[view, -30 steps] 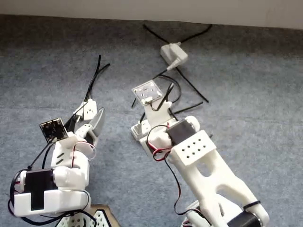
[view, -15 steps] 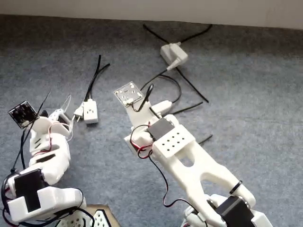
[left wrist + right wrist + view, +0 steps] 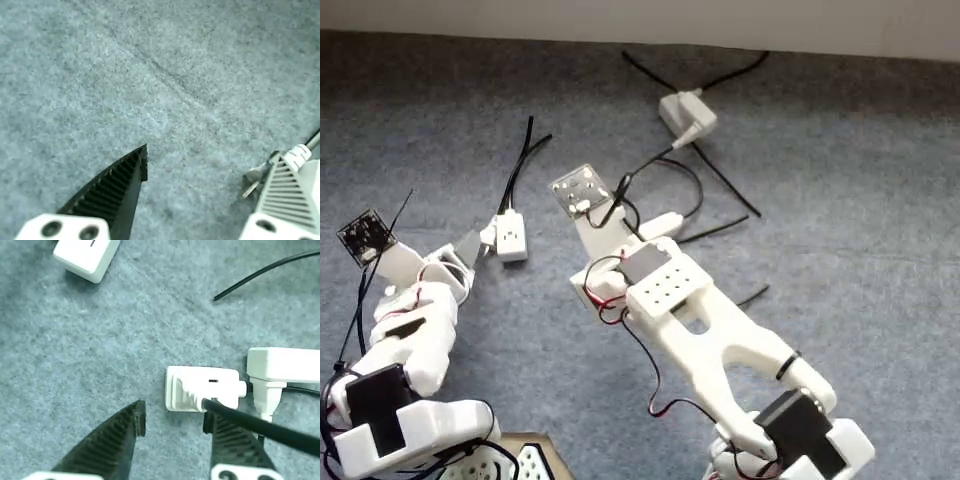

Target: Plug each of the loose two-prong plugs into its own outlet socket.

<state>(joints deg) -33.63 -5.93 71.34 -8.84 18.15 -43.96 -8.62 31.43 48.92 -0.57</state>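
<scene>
**Two spread grippers over grey carpet, plugs lying loose**

Grey short-pile carpet (image 3: 860, 250), speckled and faintly fuzzy, covers the whole work surface. A pale wall strip (image 3: 520, 15) runs along its far edge. Thin black cables (image 3: 725, 185) loop and cross on it, and a white adapter (image 3: 685, 112) lies near the wall.

In the high view the right gripper (image 3: 172, 412) sits hidden beneath its own arm. Its wrist view shows two black, ribbed, wedge-shaped fingers standing apart with nothing between them. Just beyond their tips lies a white boxy socket block (image 3: 200, 385), and a thick black cable (image 3: 260, 426) crosses over one finger. A second white body (image 3: 277, 367), cut by the frame edge, touches the block's end; whether it is plugged in is unclear.

The left gripper (image 3: 210, 155) has one black toothed finger and one pale ribbed finger, spread wide over bare carpet. Beside the pale finger lie the metal prongs of a two-prong plug (image 3: 252, 181), its body mostly hidden. In the high view this spot is just beside a small white socket (image 3: 510, 237).
</scene>
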